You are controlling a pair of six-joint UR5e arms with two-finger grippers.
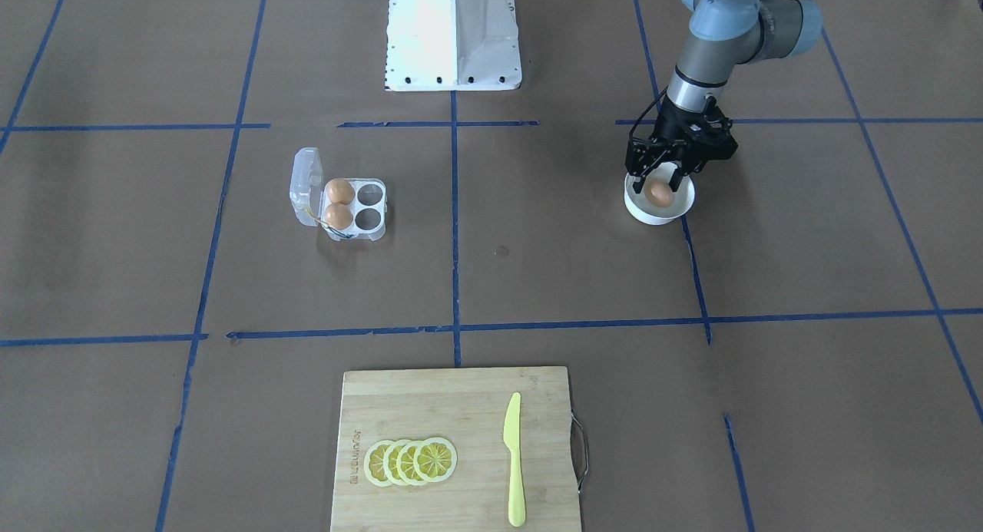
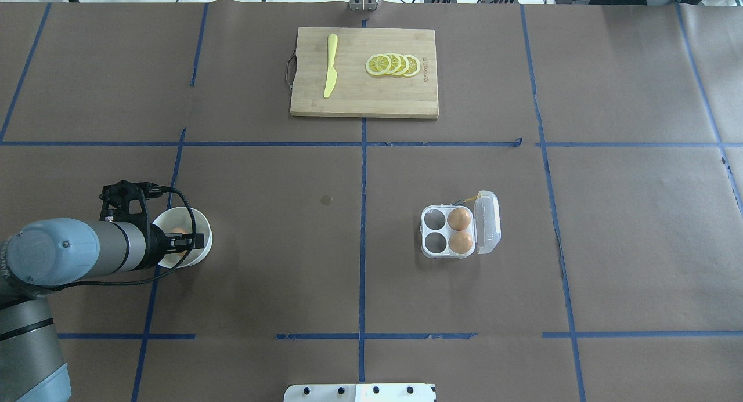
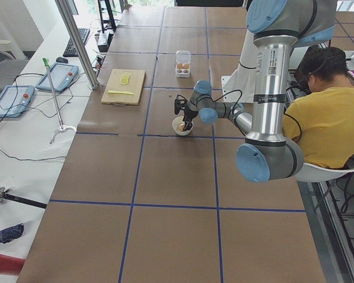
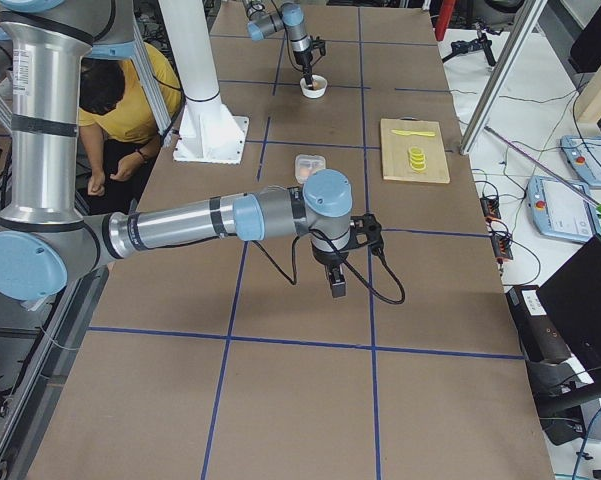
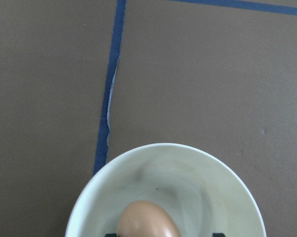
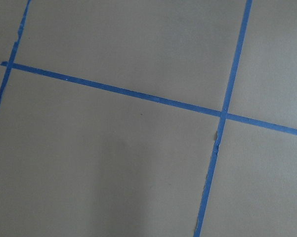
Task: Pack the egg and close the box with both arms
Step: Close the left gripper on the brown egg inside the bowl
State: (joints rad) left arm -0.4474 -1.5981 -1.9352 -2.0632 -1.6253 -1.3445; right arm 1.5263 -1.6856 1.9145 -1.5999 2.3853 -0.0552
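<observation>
Grasp step, I'd say: left black gripper (image 1: 657, 183) sits jaws apart around orange-brown oval egg (image 1: 659, 194) in white round bowl (image 1: 653, 219), gentle squeeze needed next; right gripper (image 4: 337, 288) jaws, can't tell.

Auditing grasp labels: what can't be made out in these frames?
- Left gripper touching the egg or not: wrist view cuts the fingers at the bottom edge; overhead, the arm hides most of it.
- String on the box: ends too small everywhere.
</observation>
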